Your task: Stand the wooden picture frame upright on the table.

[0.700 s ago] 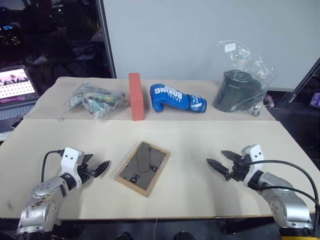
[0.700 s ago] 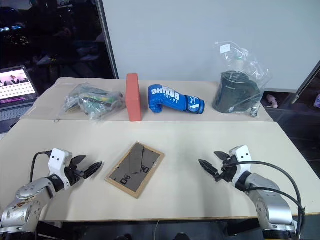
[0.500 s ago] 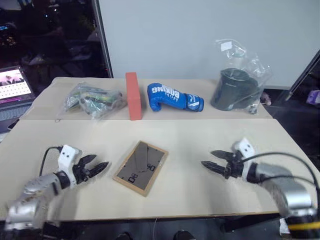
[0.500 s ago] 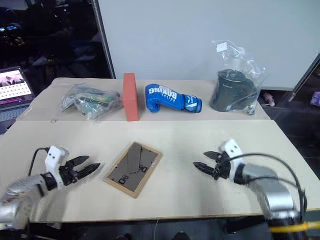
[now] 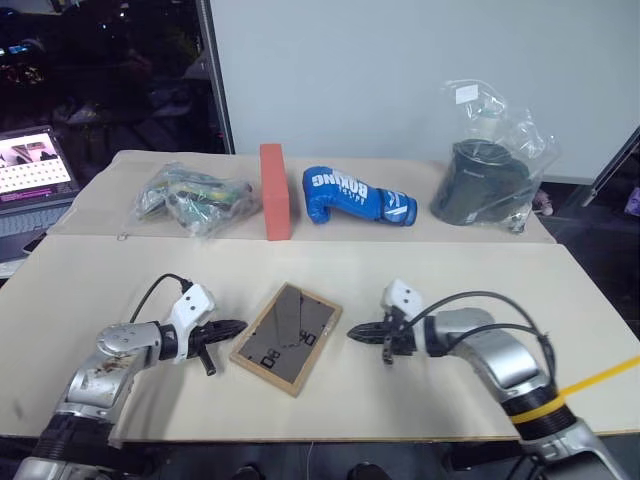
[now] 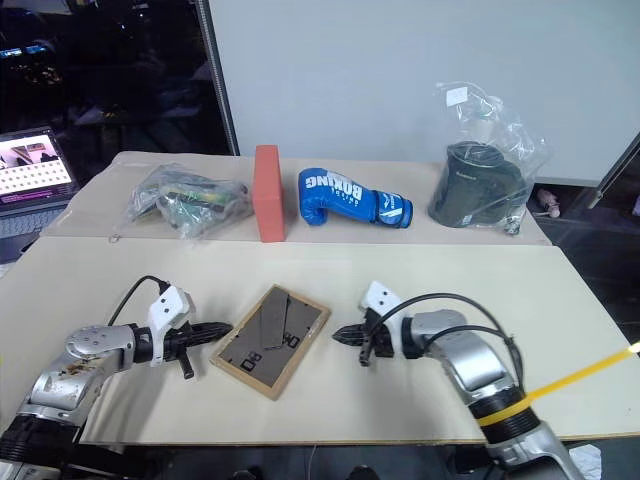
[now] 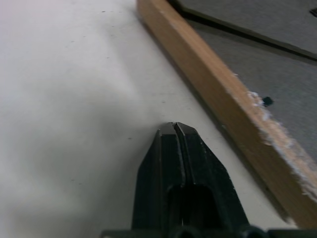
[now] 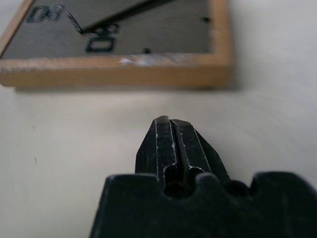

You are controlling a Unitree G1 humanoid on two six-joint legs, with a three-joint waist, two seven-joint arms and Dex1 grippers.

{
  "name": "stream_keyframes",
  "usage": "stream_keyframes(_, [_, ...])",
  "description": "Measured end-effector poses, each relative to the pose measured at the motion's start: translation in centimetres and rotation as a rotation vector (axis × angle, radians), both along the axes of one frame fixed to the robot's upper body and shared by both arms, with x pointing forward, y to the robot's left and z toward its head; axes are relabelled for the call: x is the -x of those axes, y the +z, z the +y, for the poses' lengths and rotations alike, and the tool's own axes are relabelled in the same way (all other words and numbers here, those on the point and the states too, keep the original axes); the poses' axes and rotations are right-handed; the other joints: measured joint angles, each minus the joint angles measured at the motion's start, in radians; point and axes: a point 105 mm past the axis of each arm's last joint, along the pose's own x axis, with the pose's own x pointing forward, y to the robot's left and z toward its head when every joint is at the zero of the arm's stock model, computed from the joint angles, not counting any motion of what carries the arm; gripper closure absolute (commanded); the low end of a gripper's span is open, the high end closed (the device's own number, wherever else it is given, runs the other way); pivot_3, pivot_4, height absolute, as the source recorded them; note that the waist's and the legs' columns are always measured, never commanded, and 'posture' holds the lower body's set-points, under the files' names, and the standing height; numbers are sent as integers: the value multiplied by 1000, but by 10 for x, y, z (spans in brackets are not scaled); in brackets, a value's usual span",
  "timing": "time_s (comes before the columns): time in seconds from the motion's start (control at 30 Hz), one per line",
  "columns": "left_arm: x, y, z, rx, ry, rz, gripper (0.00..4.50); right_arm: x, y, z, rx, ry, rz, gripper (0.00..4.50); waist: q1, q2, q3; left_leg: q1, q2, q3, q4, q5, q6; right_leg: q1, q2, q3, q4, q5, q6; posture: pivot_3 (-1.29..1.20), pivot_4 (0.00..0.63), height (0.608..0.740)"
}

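The wooden picture frame (image 5: 286, 335) lies flat on the table (image 5: 420, 270), dark grey backing and prop leg up, with black marks near its front end. My left gripper (image 5: 238, 326) is shut, its tips just left of the frame's left edge, nothing between them. The right gripper (image 5: 352, 331) is shut too, pointing at the frame's right edge from a short gap away. Up close, the left wrist view has the light-wood rim (image 7: 218, 91) beside my fingertips (image 7: 173, 130). The right wrist view has the rim (image 8: 116, 69) just beyond that gripper's shut tips (image 8: 168, 121).
Along the back of the table stand a plastic bag of items (image 5: 192, 198), a red-orange brick-shaped block (image 5: 273, 191), a blue boxing glove (image 5: 352, 195) and a bagged dark container (image 5: 484, 180). A laptop (image 5: 30, 180) sits off the far left.
Both grippers have shut and moved inward, closing on the frame from each side. The frame has not moved.
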Motion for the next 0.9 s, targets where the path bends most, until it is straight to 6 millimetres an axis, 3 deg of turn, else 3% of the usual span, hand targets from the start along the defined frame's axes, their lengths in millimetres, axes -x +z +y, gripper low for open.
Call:
stream_keyframes(0.2, [20, -5, -21, 24, -84, 70, 4500, -19, -5, 7, -81, -108, 12, 4464, 5, 0, 0, 1, 0, -1, 2, 0, 0, 1, 0, -1, 0, 1, 2, 0, 150, 736])
stream_keyframes(0.37, [23, -7, -30, 53, -108, 86, 4500, -26, -3, -4, -33, -123, -32, 4464, 12, 0, 0, 0, 0, -1, 3, 0, 0, 2, 0, -1, 0, 1, 2, 0, 150, 736])
stream_keyframes(0.53, [22, -6, -13, 31, -34, 64, 4500, 1, -6, -31, 32, -77, 1, 4464, 20, 0, 0, 2, 0, -2, 0, 0, 0, 2, 0, -1, 0, 0, 1, 0, 150, 736])
stream_keyframes(0.7, [12, -4, 7, 28, 87, 40, 4500, 26, -9, -35, 54, -16, 95, 4464, 15, 0, 0, 6, 0, -2, 1, 0, 0, 4, 0, -1, 0, -3, 6, 0, 150, 736])
stream_keyframes(0.9, [0, -7, -34, 100, 56, 16, 4500, 43, -12, -10, 1, 60, 174, 4464, 23, 0, -1, 3, 0, -2, 3, 0, 0, 4, 0, -1, 0, -2, 7, 0, 150, 736])
